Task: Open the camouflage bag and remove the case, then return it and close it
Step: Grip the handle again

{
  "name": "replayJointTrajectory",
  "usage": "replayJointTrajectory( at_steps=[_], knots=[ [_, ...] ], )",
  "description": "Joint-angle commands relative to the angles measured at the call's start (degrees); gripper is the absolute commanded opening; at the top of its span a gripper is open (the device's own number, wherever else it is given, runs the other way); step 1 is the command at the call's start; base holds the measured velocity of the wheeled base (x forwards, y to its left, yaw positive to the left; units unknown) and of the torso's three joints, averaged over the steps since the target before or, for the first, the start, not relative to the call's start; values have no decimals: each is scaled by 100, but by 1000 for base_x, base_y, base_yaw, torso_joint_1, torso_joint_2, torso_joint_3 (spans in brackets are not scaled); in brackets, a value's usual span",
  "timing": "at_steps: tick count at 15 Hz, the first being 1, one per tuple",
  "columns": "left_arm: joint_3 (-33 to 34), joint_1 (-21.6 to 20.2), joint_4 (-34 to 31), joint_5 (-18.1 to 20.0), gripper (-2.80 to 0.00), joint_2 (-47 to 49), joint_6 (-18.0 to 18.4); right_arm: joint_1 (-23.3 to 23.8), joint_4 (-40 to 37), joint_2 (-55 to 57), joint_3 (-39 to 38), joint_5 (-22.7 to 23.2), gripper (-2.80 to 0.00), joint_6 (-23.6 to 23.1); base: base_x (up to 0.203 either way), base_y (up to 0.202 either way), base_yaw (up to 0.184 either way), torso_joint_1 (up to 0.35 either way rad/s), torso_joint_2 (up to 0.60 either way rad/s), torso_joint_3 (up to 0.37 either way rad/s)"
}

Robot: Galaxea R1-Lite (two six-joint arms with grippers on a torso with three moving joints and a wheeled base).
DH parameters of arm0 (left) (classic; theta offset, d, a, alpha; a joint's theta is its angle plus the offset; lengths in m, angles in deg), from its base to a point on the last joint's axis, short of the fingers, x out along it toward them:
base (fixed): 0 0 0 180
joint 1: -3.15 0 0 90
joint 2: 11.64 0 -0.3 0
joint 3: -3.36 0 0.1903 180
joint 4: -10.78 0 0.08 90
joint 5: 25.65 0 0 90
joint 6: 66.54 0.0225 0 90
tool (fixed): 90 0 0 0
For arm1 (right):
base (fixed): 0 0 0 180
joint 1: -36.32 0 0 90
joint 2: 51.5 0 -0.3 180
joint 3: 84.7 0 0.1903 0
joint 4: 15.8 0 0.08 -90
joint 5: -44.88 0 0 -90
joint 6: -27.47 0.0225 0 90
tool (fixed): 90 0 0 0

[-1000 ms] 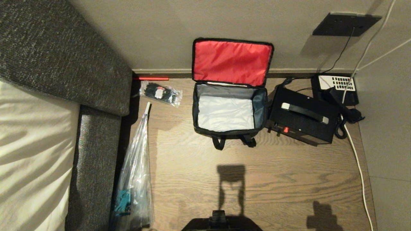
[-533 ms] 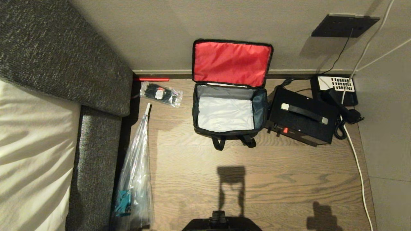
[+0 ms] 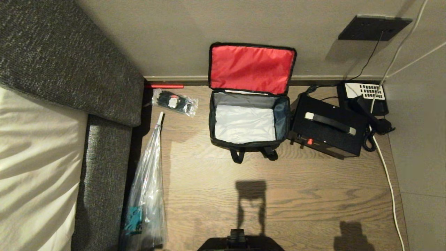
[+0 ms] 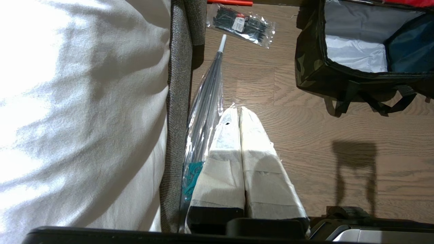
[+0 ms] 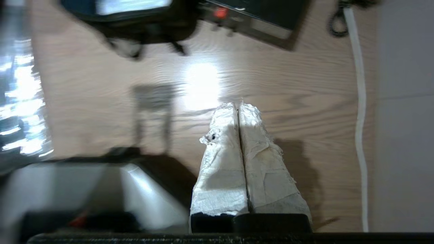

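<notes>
Against the wall, the boxy camouflage fabric bag (image 3: 248,120) stands open on the wooden floor (image 3: 296,195), red lid lining up. Just beside the bag lies the flat black rectangular case (image 3: 327,127). Left gripper (image 4: 239,110) and right gripper (image 5: 237,105), both pressed together and empty, hang nearer the robot than the bag.

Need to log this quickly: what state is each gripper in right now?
Left gripper: closed, holding nothing, above the floor.
Right gripper: closed, holding nothing, above the floor.
</notes>
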Motion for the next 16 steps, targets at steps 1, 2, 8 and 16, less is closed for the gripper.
replayJointTrajectory(
  at_steps=[1, 2, 8, 16],
  knots=[
    [229, -1, 8, 2, -280, 7, -2, 0, -1045, -13, 809, 238, -280, 47, 0, 0, 0, 0, 0, 0],
    [229, -1, 8, 3, -280, 7, -2, 0, -1640, -5, 1177, 509, -280, 64, 0, 0, 0, 0, 0, 0],
    [229, -1, 8, 11, -280, 7, -2, 129, -1465, 3588, 2447, 964, -280, -46, 0, 0, 0, 0, 0, 0],
    [229, -1, 8, 5, -280, 7, -2, 347, 1668, 10788, 5736, 790, -280, -2382, 0, 0, 0, 0, 0, 0]
  ],
)
